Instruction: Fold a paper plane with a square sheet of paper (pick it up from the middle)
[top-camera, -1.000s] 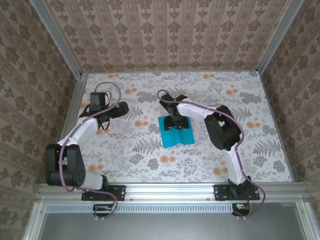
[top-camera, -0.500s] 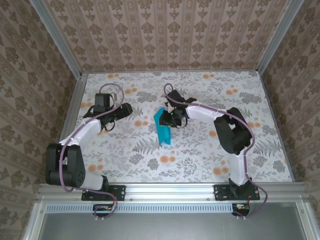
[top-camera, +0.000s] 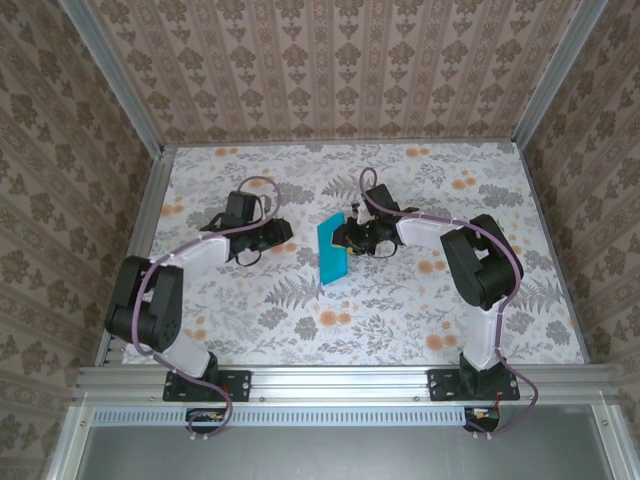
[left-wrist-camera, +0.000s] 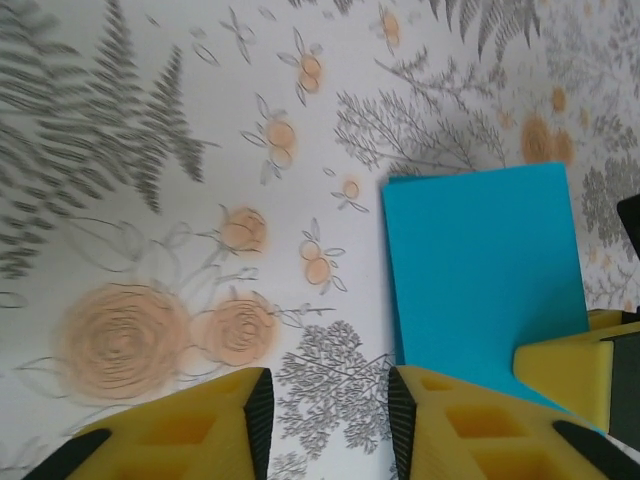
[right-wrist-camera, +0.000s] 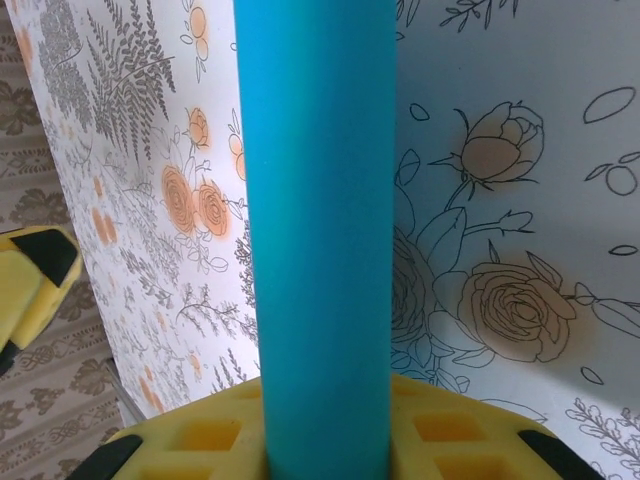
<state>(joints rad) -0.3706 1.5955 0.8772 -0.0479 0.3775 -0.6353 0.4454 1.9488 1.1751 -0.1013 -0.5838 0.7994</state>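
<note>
Near the middle of the floral bench (top-camera: 400, 320), the overhead view shows one square sheet of paper (top-camera: 332, 252) as a narrow turquoise strip, with two end effectors beside it, one on each side. The right end effector (top-camera: 352, 238) meets the strip's right edge. The left end effector (top-camera: 283, 232) sits just to its left, apart from it.

The right wrist camera adds what the overhead view cannot. The paper runs straight out from between the two yellow fingers (right-wrist-camera: 470, 440) as a smooth band, so this end effector is clenched on the sheet.

The left wrist camera instead shows the paper's broad face, a plain blue rectangle. Its own fingers stand parted with bare bench between them (nothing grasped). A yellow finger of the other end effector overlaps the paper's lower right corner.
</note>
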